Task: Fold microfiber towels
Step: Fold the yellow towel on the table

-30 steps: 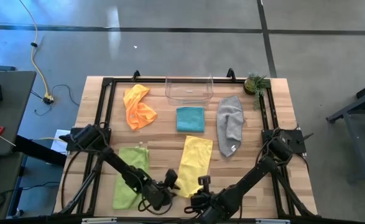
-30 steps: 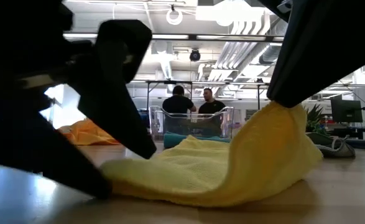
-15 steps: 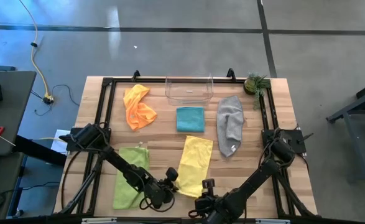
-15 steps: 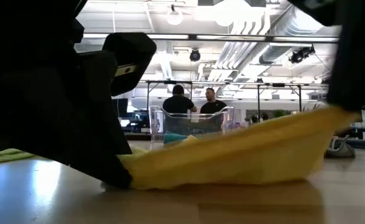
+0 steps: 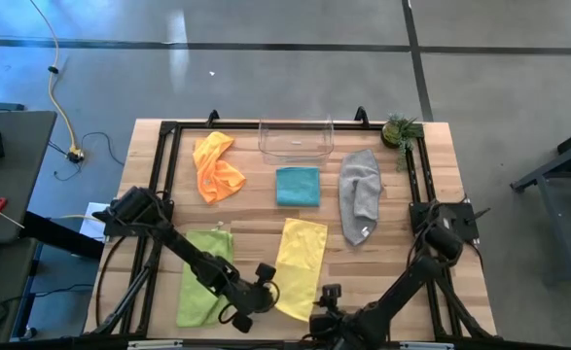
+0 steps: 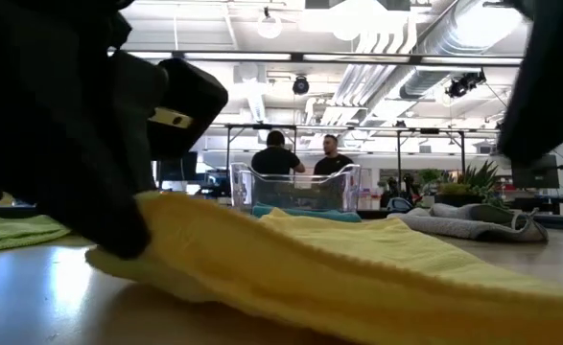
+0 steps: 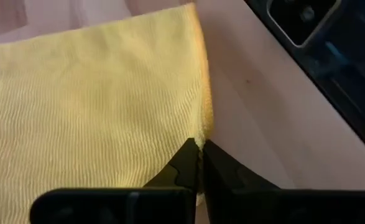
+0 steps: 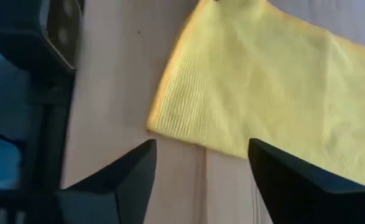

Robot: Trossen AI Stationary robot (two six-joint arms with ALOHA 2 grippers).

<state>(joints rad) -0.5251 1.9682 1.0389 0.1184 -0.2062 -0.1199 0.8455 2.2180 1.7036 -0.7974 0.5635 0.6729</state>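
Wooden table (image 5: pixel 246 219) with a black frame carried everything. Left arm (image 5: pixel 183 255) reached from the left edge toward the near middle; right arm (image 5: pixel 416 277) came from the right edge down to the near edge.

Yellow towel (image 5: pixel 299 264) lay flat near the front centre, long side running away from the front edge. Lime green towel (image 5: pixel 202 275) lay flat just left of it, partly under the left arm. Grey towel (image 5: pixel 359 194) sat crumpled lengthwise right of centre. Orange towel (image 5: pixel 216 165) was bunched at the back left. Teal towel (image 5: pixel 297 186) was folded into a neat square at back centre, just in front of the clear plastic bin (image 5: pixel 296 139). A small potted plant (image 5: pixel 399 129) stood at the back right corner.

Left gripper (image 7: pixel 199 163) was clamped tight on the yellow towel's near left corner, fingertips pinching the edge, as the left wrist view showed. Right gripper (image 8: pixel 201 158) stood wide apart, holding nothing, hovering just off the yellow towel's near right corner, fingers (image 8: pixel 129 171) either side of bare wood and cloth edge.

In the low view, two people (image 6: pixel 300 158) stood far behind the bin.
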